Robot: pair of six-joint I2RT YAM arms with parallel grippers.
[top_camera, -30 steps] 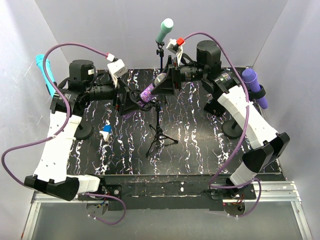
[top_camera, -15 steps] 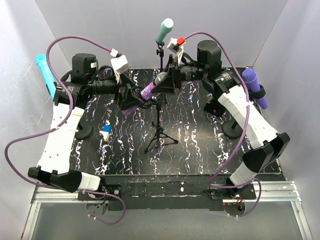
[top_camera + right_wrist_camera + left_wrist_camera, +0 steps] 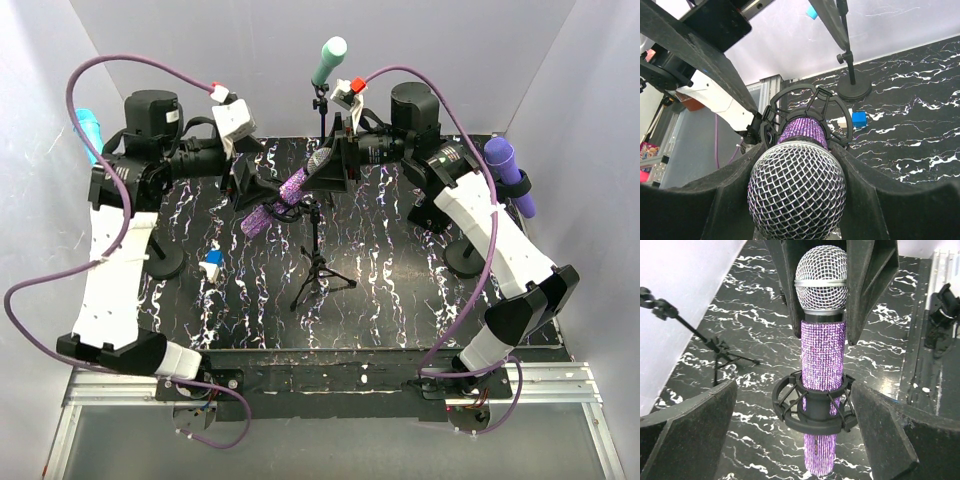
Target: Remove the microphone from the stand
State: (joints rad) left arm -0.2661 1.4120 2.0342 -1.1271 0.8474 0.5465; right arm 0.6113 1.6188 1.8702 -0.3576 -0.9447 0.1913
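Observation:
A purple glitter microphone (image 3: 293, 186) with a silver mesh head sits tilted in a black shock mount (image 3: 815, 410), held in the air over the table's middle. My right gripper (image 3: 334, 166) is shut on the mesh head (image 3: 797, 192), one finger on each side. My left gripper (image 3: 252, 195) is open at the microphone's tail end. Its fingers (image 3: 695, 425) stand wide apart on either side of the mount and touch nothing. In the left wrist view the microphone (image 3: 822, 355) passes through the mount ring, with its tail sticking out below.
A teal microphone (image 3: 328, 60) stands on a stand at the back, a cyan one (image 3: 88, 130) at the left and a purple one (image 3: 510, 175) at the right. The teal one's tripod and the others' round bases (image 3: 165, 262) (image 3: 465, 258) sit on the black marbled table (image 3: 400, 290). A small blue and white block (image 3: 211, 265) lies left of the tripod.
My left arm has risen, so more of the microphone's purple body shows. My right gripper has stayed on the mesh head.

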